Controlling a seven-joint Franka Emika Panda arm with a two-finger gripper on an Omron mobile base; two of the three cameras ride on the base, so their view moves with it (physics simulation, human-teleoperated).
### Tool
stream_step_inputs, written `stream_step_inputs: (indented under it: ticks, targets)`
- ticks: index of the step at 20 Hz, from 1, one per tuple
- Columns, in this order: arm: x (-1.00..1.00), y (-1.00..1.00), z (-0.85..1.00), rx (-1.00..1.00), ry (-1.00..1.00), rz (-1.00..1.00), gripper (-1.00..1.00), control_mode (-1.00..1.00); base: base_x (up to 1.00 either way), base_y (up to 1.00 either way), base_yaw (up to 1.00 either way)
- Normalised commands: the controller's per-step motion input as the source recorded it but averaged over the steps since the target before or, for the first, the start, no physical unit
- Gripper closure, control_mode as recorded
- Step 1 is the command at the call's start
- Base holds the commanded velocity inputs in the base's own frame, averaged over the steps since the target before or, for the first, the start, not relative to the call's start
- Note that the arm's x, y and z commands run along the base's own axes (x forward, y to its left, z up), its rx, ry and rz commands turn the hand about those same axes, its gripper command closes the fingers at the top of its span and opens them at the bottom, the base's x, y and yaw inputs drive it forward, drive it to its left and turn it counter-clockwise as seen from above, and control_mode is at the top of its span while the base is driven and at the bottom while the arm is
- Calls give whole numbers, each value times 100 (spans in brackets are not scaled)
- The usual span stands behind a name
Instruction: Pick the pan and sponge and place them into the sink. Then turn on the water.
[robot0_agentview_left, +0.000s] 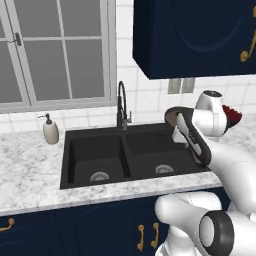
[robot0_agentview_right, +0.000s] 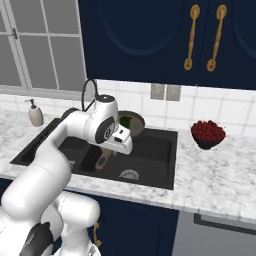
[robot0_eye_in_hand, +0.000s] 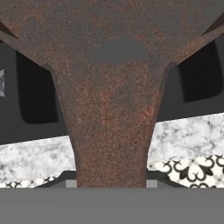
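Rust-brown metal of the pan (robot0_eye_in_hand: 111, 109) lies closest in the hand view: its short handle rises from the bottom centre of the frame and flares into the pan's body across the top. The gripper (robot0_agentview_right: 121, 141) is clamped on that handle, its jaws drawn in on either side of it at the lower edge of the hand view. From the right base view, the pan (robot0_agentview_right: 134, 123) is held up in the air at frame centre, tilted steeply, its round rim behind the white wrist and its handle running down and to the left below the hand. Something green (robot0_agentview_right: 125, 121), probably the sponge, shows inside the pan's bowl; it is too small to tell for sure. In the left base view the pan (robot0_agentview_left: 176, 116) appears edge-on at right of centre, above the right-hand basin.

Below it, the sink (robot0_agentview_left: 95, 134) fills the middle of that frame, a black double basin with a central divider and a round metal drain (robot0_agentview_left: 99, 176) in each half; both basins look bare. A dark gooseneck faucet (robot0_agentview_left: 121, 102) stands behind the divider, a beige soap dispenser (robot0_agentview_left: 50, 129) sits on the marble counter (robot0_agentview_left: 27, 170) at left. At right in the right base view, a dark bowl of red fruit (robot0_agentview_right: 207, 134) rests on the counter.
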Motion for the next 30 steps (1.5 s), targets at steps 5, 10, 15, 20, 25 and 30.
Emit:
stream_step_inputs:
  ticks: [5, 10, 15, 20, 25, 30]
  targets:
    - [0, 0, 0, 0, 0, 0, 100, 100, 44, -8, 6]
    - [0, 0, 0, 0, 0, 0, 100, 100, 26, -2, 12]
    - [0, 0, 0, 0, 0, 0, 100, 100, 0, -1, 5]
    - [2, 0, -1, -2, 2, 1, 100, -100, 0, 0, 0]
    - [18, -27, -20, -14, 20, 17, 100, -100, 0, 0, 0]
    - [36, -23, -26, -10, 21, 27, 100, -100, 0, 0, 0]
